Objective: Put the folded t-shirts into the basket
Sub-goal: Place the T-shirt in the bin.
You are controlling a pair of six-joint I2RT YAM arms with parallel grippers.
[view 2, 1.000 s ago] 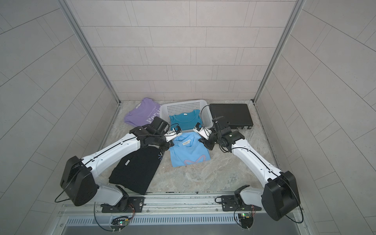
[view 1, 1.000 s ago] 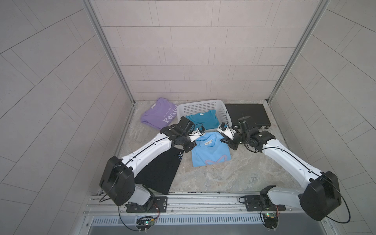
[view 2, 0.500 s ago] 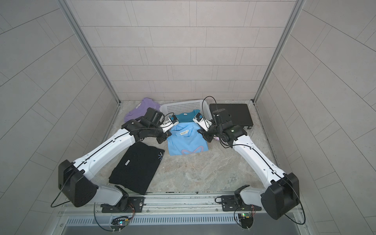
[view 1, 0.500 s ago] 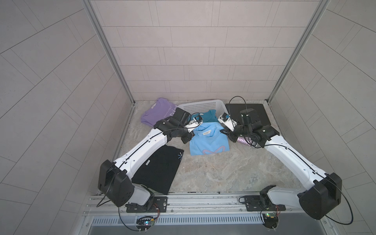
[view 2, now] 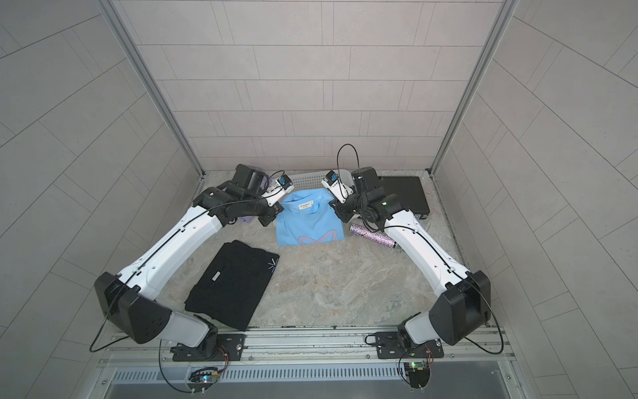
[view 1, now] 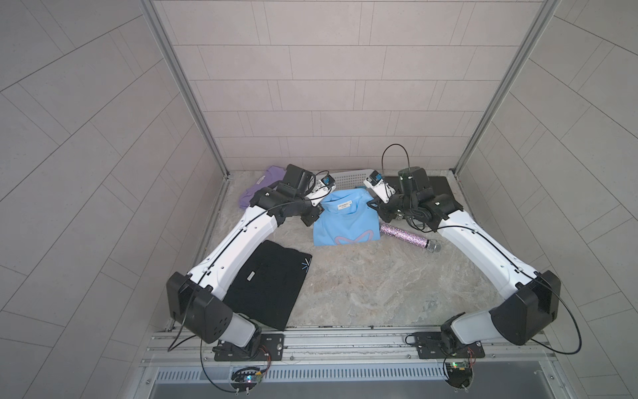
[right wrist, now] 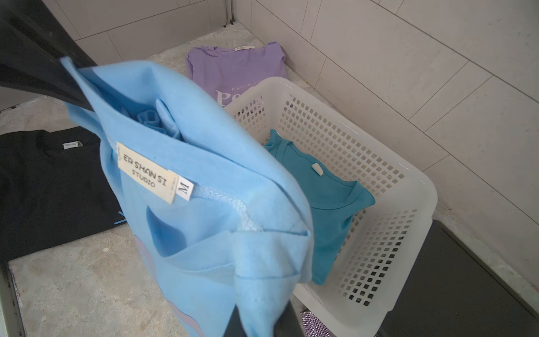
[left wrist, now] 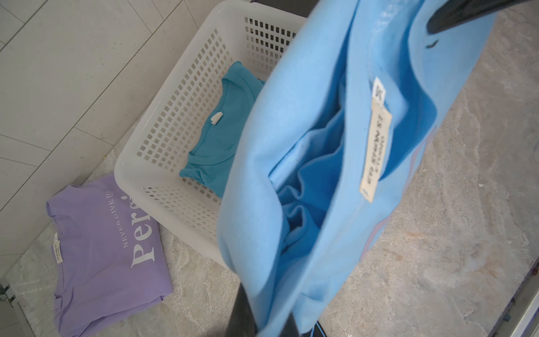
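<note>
I have left fingers (left wrist: 242, 318) and right fingers (right wrist: 287, 321) clamped on the light blue shirt (view 1: 345, 224), hanging at the near rim of the basket (left wrist: 125, 163).

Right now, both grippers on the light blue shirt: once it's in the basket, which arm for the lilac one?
Left, probably. Both grip the light blue shirt. The lilac shirt lies beside the basket on the side of the left gripper; the right gripper is across the basket.
</note>
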